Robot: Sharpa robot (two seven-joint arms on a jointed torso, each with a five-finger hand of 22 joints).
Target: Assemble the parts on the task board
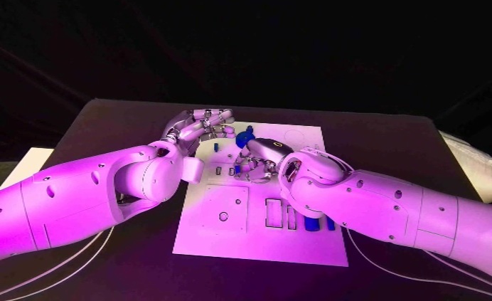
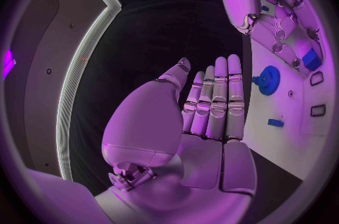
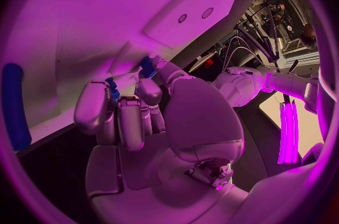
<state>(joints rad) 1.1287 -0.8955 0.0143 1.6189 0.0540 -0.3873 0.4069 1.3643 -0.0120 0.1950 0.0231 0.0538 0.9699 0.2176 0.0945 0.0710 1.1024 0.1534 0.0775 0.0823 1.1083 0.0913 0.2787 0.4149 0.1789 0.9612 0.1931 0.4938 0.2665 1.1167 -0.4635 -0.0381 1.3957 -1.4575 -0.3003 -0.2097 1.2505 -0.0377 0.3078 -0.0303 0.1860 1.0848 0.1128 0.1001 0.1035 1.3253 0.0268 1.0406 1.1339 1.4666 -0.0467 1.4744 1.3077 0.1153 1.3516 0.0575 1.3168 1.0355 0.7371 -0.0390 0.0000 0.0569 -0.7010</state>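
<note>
The white task board [image 1: 220,233] lies in the middle of the black table. My right hand [image 1: 259,162] hangs over its far half, fingers curled onto a small blue part [image 3: 147,66] held above the board [image 3: 85,15]. That part also shows as a blue block [image 2: 311,59] under those fingers. My left hand [image 1: 200,127] is at the board's far left corner, flat and holding nothing, its fingers [image 2: 219,100] straight and side by side. A blue gear [image 2: 268,78] sits on the board just beyond them, seen also as a blue piece [image 1: 244,136].
Two upright blue parts [image 1: 313,224] stand in the board near my right forearm, beside rectangular slots [image 1: 274,212]. A small blue piece [image 2: 276,122] lies on the board near the gear. A long blue peg [image 3: 14,105] sits beside my right hand.
</note>
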